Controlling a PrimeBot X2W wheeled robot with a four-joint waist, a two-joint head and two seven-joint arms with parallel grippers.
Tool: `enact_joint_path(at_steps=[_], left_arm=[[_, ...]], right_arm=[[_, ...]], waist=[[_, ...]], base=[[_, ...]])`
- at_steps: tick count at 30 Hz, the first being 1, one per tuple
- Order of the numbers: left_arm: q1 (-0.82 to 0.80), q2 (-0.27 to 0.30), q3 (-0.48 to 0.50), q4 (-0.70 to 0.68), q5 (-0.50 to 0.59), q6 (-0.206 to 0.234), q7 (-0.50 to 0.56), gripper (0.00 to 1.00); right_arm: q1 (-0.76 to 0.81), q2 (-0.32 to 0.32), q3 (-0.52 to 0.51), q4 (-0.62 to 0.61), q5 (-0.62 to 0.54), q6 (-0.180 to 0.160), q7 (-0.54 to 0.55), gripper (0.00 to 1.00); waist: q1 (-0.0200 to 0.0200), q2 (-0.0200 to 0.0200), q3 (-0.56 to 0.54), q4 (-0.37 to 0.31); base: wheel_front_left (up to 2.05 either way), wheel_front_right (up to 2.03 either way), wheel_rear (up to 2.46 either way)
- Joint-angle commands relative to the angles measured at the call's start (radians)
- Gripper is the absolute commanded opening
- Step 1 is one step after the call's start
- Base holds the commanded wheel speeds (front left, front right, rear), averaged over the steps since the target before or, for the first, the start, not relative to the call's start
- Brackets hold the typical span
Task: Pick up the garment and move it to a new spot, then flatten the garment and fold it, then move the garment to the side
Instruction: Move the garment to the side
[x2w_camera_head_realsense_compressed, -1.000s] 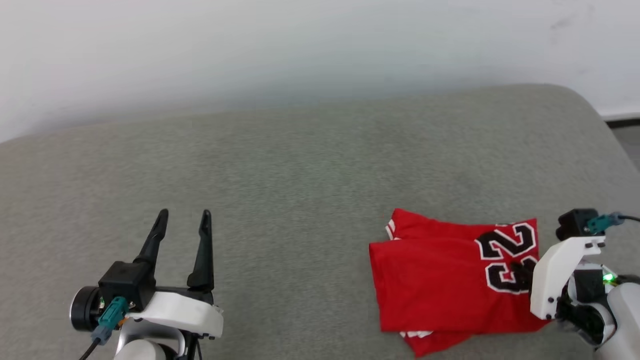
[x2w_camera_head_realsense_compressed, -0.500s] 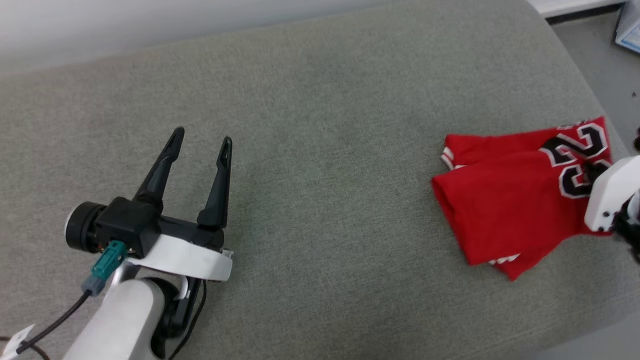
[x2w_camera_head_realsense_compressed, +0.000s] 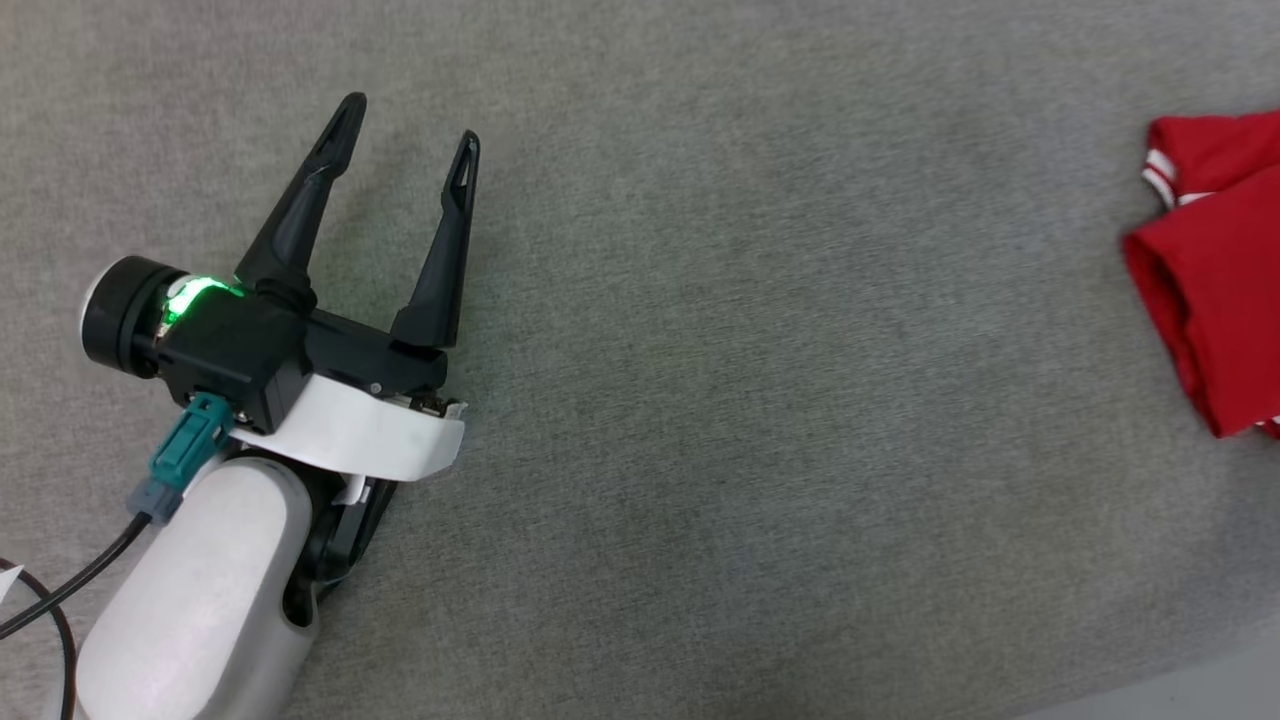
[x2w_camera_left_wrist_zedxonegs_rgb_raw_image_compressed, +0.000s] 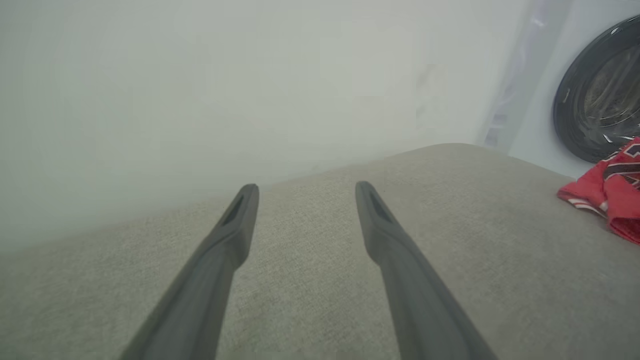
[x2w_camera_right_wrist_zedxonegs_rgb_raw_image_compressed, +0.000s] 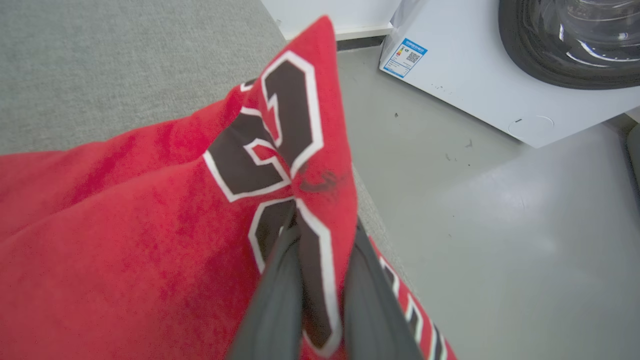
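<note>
The folded red garment (x2w_camera_head_realsense_compressed: 1215, 310) lies at the right edge of the head view on the grey cushion (x2w_camera_head_realsense_compressed: 760, 330), a striped white sleeve hem showing. From the left wrist view the garment (x2w_camera_left_wrist_zedxonegs_rgb_raw_image_compressed: 612, 195) shows far right. In the right wrist view my right gripper (x2w_camera_right_wrist_zedxonegs_rgb_raw_image_compressed: 322, 227) is shut on the garment (x2w_camera_right_wrist_zedxonegs_rgb_raw_image_compressed: 150, 225), pinching a raised fold with the black-and-white number print. My left gripper (x2w_camera_head_realsense_compressed: 410, 130) rests low over bare cushion at the left, open with nothing between its fingers; its fingertips (x2w_camera_left_wrist_zedxonegs_rgb_raw_image_compressed: 247, 192) spread apart in its own view.
A white washing machine (x2w_camera_right_wrist_zedxonegs_rgb_raw_image_compressed: 480, 75) with a dark round door stands on the grey floor (x2w_camera_right_wrist_zedxonegs_rgb_raw_image_compressed: 500, 225) beyond the cushion's right edge. A pale wall (x2w_camera_left_wrist_zedxonegs_rgb_raw_image_compressed: 200, 90) rises behind the cushion. The cushion's front edge runs along the lower right of the head view.
The head camera has swung down and left, so the garment slid to the picture's right edge and the right arm left the picture. The left gripper stays open.
</note>
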Motion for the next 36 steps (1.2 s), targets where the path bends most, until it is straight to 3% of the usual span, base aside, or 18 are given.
enact_joint_path(at_steps=[1, 2, 9, 12, 18, 24, 30, 36], left_arm=[[-0.009, 0.002, 0.000, -0.002, 0.003, 0.001, 0.000, 1.00], [-0.007, 0.003, 0.001, -0.001, 0.004, 0.003, 0.001, 1.00], [0.020, -0.001, 0.002, 0.032, -0.014, 0.005, -0.017, 1.00], [0.052, -0.011, 0.001, 0.059, -0.026, 0.014, -0.030, 1.00], [0.142, -0.040, 0.010, 0.110, -0.059, 0.042, -0.053, 1.00], [0.231, -0.066, 0.025, 0.147, -0.090, 0.068, -0.070, 1.00], [0.301, -0.097, 0.035, 0.173, -0.116, 0.089, -0.079, 1.00], [0.349, -0.120, 0.047, 0.209, -0.127, 0.096, -0.083, 1.00]], right_arm=[[-0.003, 0.019, -0.016, 0.005, -0.010, -0.001, -0.014, 0.81], [0.001, 0.028, -0.040, 0.011, -0.029, -0.001, -0.025, 1.00], [0.038, 0.085, -0.181, 0.011, -0.134, -0.001, -0.111, 1.00], [0.073, 0.109, -0.195, -0.016, -0.147, -0.001, -0.143, 1.00], [0.199, 0.166, -0.159, -0.138, -0.126, -0.001, -0.175, 1.00], [0.400, 0.246, -0.096, -0.355, -0.072, -0.001, -0.147, 1.00], [0.597, 0.315, -0.009, -0.570, -0.007, -0.001, -0.095, 1.00], [0.739, 0.350, 0.074, -0.706, 0.053, -0.001, -0.077, 1.00]], waist=[[-0.0001, 0.0000, 0.021, 0.010], [-0.0001, 0.0000, 0.022, 0.009], [-0.0001, 0.0000, -0.033, -0.004], [-0.0001, 0.0000, -0.092, -0.016], [-0.0001, 0.0000, -0.229, -0.024], [-0.0001, 0.0000, -0.343, 0.004], [-0.0001, 0.0000, -0.422, 0.066], [-0.0001, 0.0000, -0.488, 0.152]], base=[[0.00, 0.00, 0.00], [0.00, 0.00, 0.00], [0.00, 0.00, 0.00], [0.00, 0.00, 0.00], [0.00, 0.00, 0.00], [0.00, 0.00, 0.00], [0.00, 0.00, 0.00], [0.00, 0.00, 0.00]])
